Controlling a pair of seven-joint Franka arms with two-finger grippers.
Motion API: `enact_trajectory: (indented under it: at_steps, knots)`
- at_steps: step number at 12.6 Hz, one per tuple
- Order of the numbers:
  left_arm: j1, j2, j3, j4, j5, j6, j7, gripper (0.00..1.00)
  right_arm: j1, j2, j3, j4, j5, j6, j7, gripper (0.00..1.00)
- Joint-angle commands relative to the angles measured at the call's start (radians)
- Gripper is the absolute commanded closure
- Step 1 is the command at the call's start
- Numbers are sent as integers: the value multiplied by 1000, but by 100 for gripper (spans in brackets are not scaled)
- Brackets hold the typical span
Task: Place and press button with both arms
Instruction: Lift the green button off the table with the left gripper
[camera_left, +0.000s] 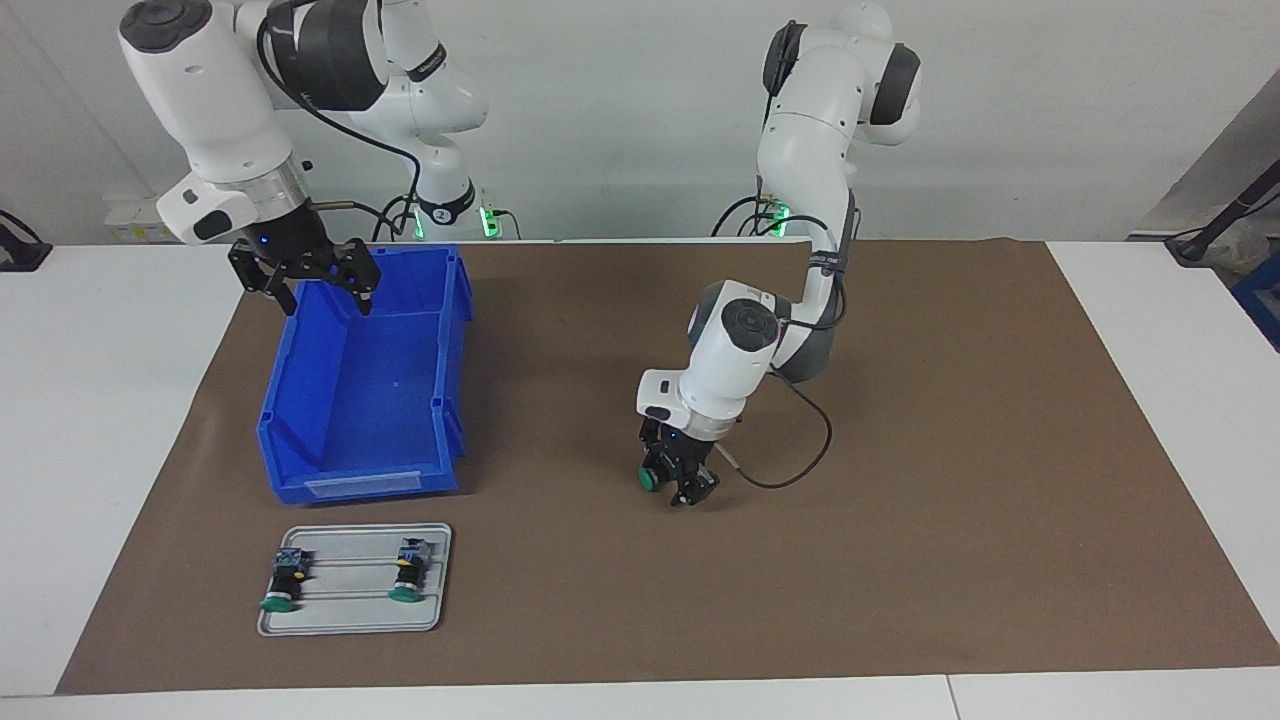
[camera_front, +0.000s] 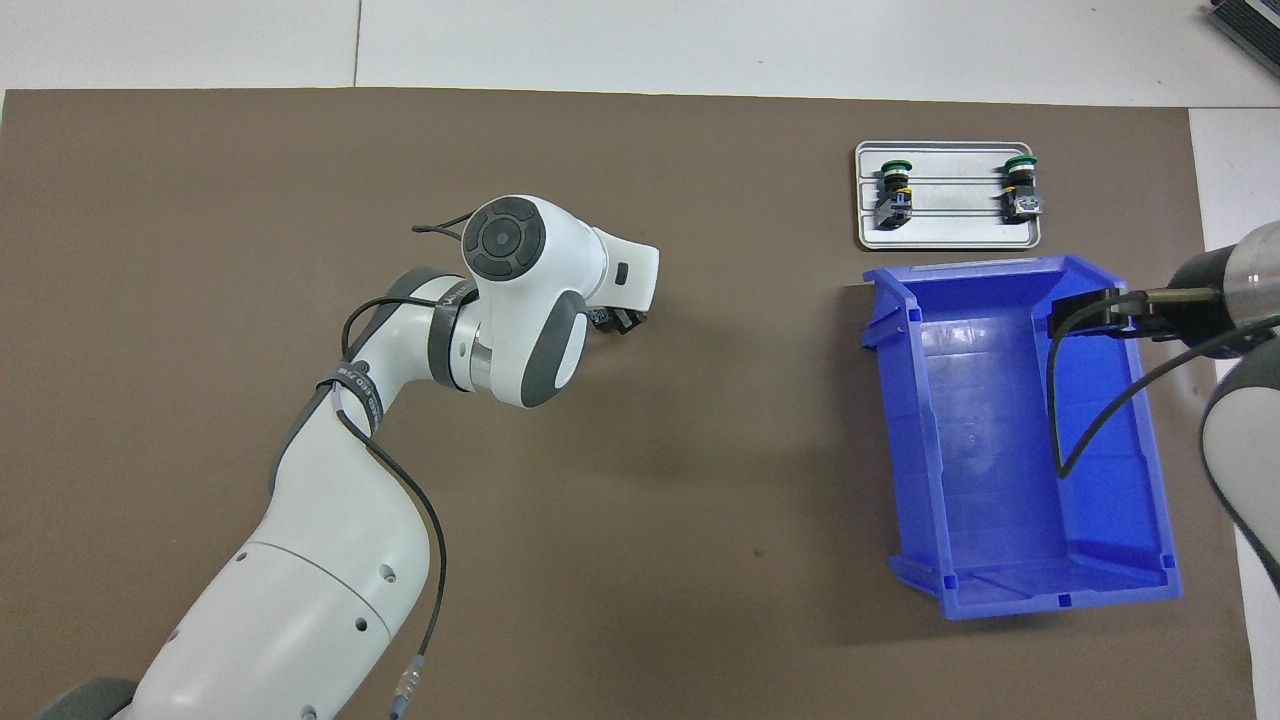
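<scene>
Early stage — the left gripper has its fingers around one green push-button low over the brown mat, while the right gripper waits spread wide and empty over the blue bin; placing and pressing remain, by my judgement.

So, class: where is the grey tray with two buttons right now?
In the facing view the grey tray lies on the brown mat, beside the blue bin, farther from the robots, at the right arm's end.

A robotics laboratory bench. Two white jointed arms stand at a white table covered by a brown mat, before a bare pale wall. A blue parts bin and a grey tray complete the test setup.
</scene>
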Motion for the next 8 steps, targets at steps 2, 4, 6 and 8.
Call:
enact_trajectory:
  at_steps: [2, 4, 6, 8]
  knots:
    - [-28, -12, 25, -6, 8, 15, -24, 74, -6, -7, 3, -6, 19, 1, -25, 1]
    - [-21, -48, 26, -9, 18, -18, -22, 97, -6, -7, 3, -6, 19, 1, -25, 1]
    - [-2, -117, 26, -13, 19, -132, -20, 100, -6, -7, 3, -6, 19, 1, -25, 1]
    - [18, -179, 25, -39, 19, -167, -13, 100, -6, -7, 3, -6, 19, 1, -25, 1]
